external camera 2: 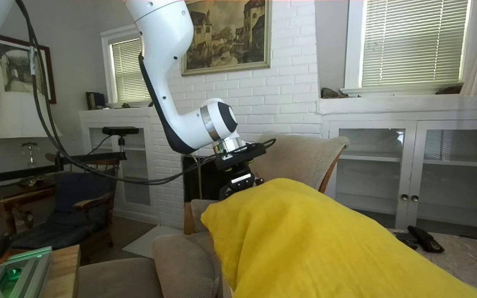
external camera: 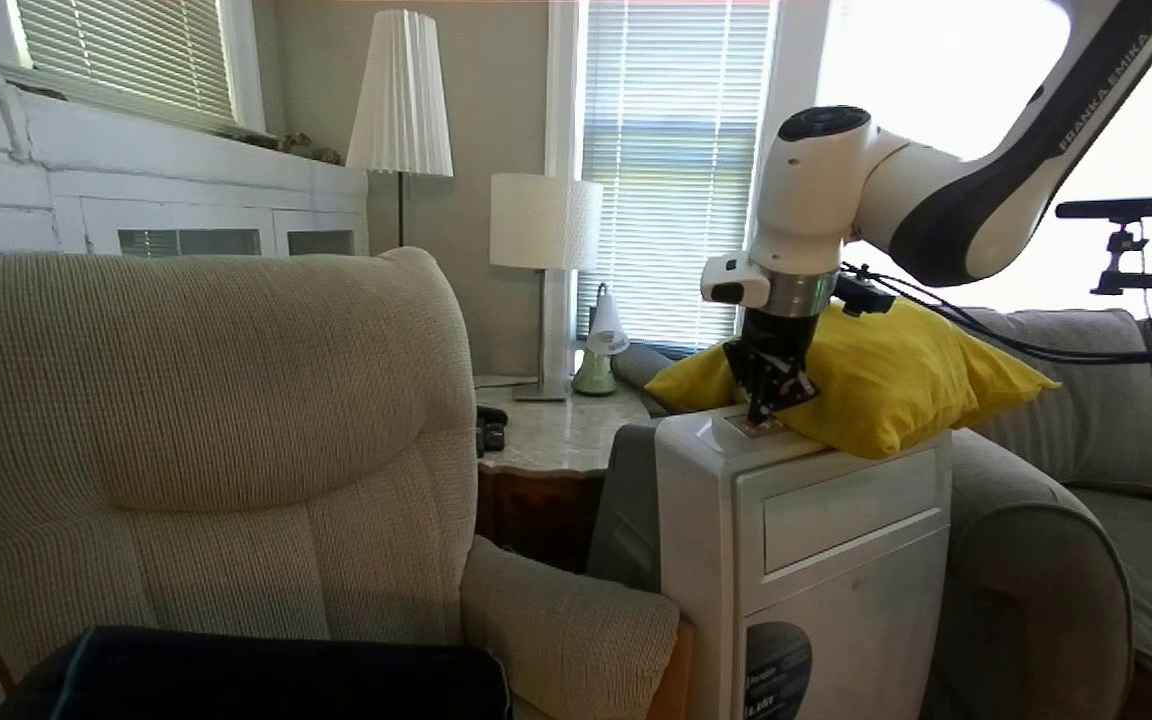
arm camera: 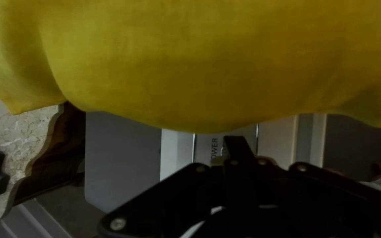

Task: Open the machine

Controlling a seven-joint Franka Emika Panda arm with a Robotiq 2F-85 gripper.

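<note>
The machine (external camera: 836, 610) is a tall white boxy appliance beside the armchair. A horizontal panel (external camera: 851, 515) sits flat near its top front. In an exterior view the yellow cushion hides most of it. The wrist view shows part of its top (arm camera: 276, 138), with a control strip and the word POWER (arm camera: 214, 145). My gripper (external camera: 758, 412) points down at this strip, its fingers together with nothing seen between them. Its tips (arm camera: 236, 142) lie over or on the strip beside the lettering; contact is unclear. In an exterior view the gripper (external camera 2: 240, 182) is partly behind the cushion.
A yellow cushion (external camera: 886, 370) lies over the machine's top, close beside the gripper. A beige armchair (external camera: 236, 400) and a grey sofa (external camera: 1026, 540) flank the machine. A marble-topped table (external camera: 561, 435) with lamps stands behind. Cables (external camera 2: 168, 180) hang from the arm.
</note>
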